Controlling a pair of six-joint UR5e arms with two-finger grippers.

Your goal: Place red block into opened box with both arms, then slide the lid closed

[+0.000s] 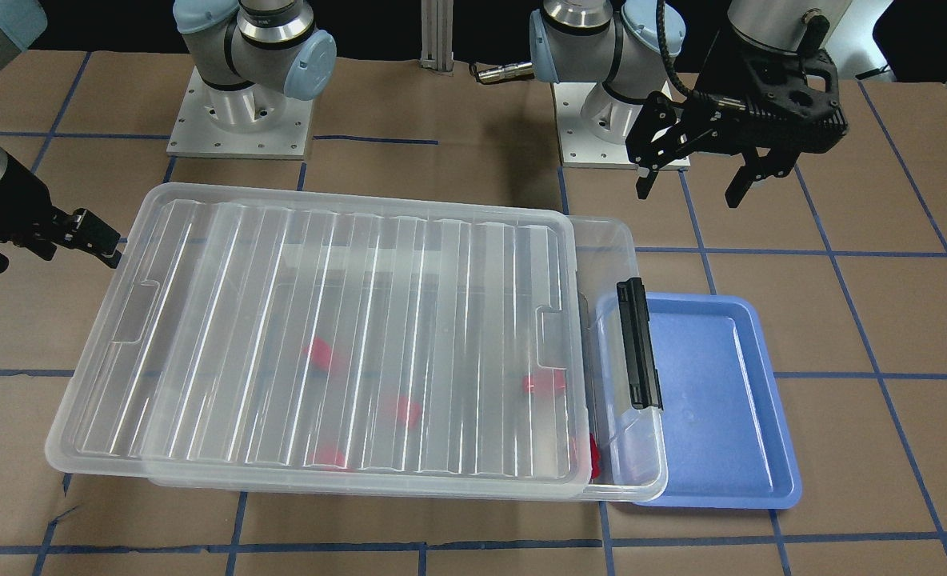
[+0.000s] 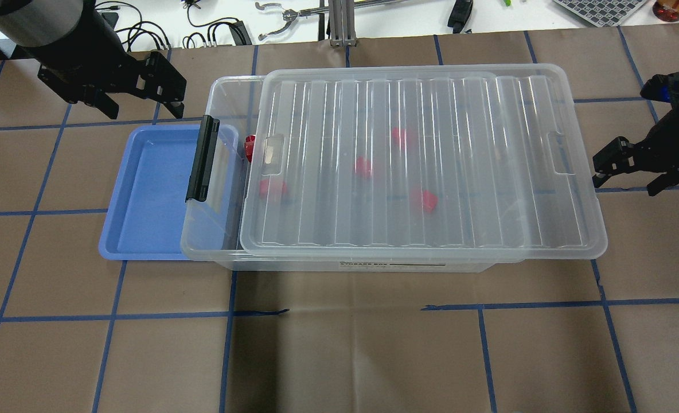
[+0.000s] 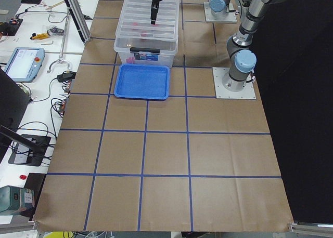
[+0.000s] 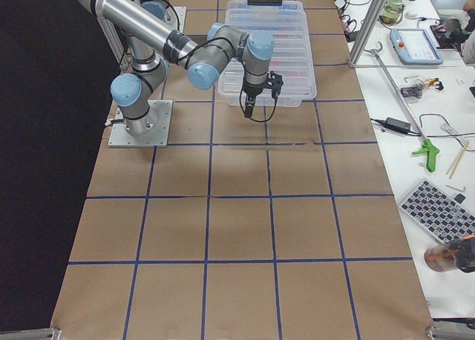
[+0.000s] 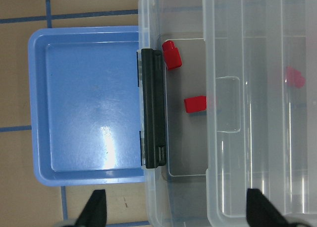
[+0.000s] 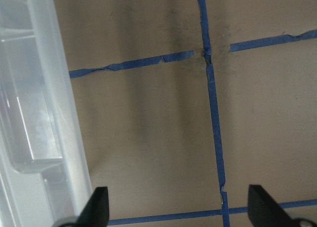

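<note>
The clear box (image 2: 225, 92) lies across the table, its black latch (image 2: 202, 158) at my left end. The ribbed lid (image 2: 420, 160) rests on it, shifted toward my right, so a strip at the latch end stays uncovered. Several red blocks lie inside; one red block (image 5: 172, 55) and another (image 5: 195, 104) show in the uncovered strip, the others blur through the lid. My left gripper (image 1: 689, 172) hovers open and empty high above the latch end. My right gripper (image 2: 632, 178) is open and empty just beyond the lid's overhanging right end (image 6: 44, 113).
A blue tray (image 2: 150, 195) sits against the box's latch end, partly under it, with nothing in it. Brown paper with blue tape lines covers the table. Both arm bases (image 1: 237, 120) stand behind the box. Tools and cables lie on side benches.
</note>
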